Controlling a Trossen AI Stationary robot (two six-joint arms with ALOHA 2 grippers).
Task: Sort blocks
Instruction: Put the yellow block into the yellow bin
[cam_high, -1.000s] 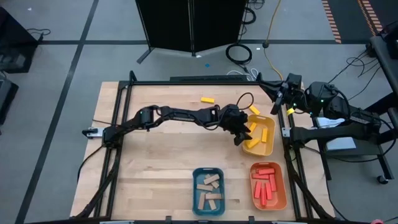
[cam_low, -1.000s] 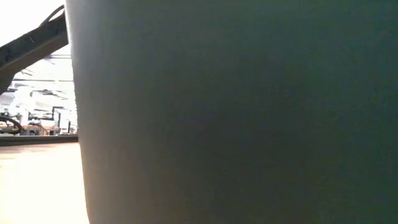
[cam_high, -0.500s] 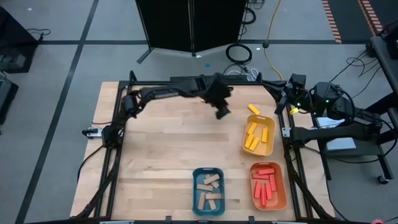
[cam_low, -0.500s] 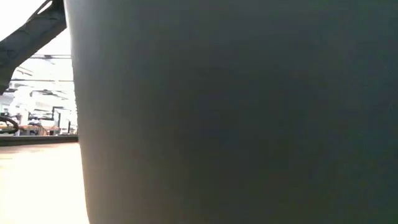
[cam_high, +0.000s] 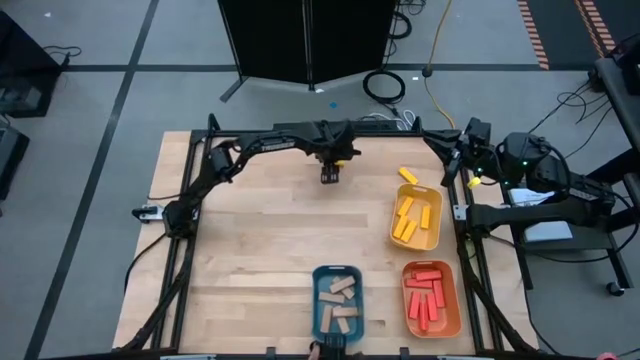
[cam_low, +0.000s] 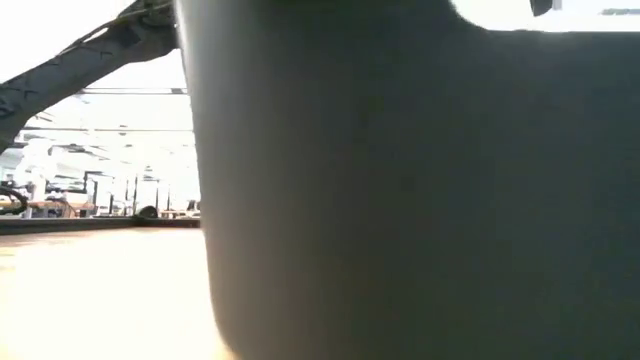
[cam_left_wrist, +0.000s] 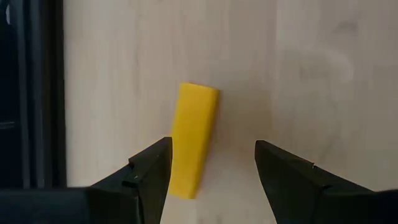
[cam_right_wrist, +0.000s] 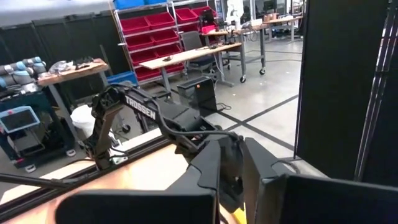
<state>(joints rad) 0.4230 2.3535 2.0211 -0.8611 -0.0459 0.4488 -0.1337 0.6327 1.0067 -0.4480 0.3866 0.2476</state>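
At the table's (cam_high: 250, 230) far edge, my left gripper (cam_left_wrist: 211, 177) hangs fingers spread, yellow block (cam_left_wrist: 194, 138) beside one finger.

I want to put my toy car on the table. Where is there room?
The big bare wood on the table, left of the blue tray, is free. The right side is crowded: yellow tray, orange tray. The left gripper hovers over a yellow block at the back.

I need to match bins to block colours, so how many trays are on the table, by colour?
Blue tray: 1
Orange tray: 1
Yellow tray: 1
Total: 3 trays
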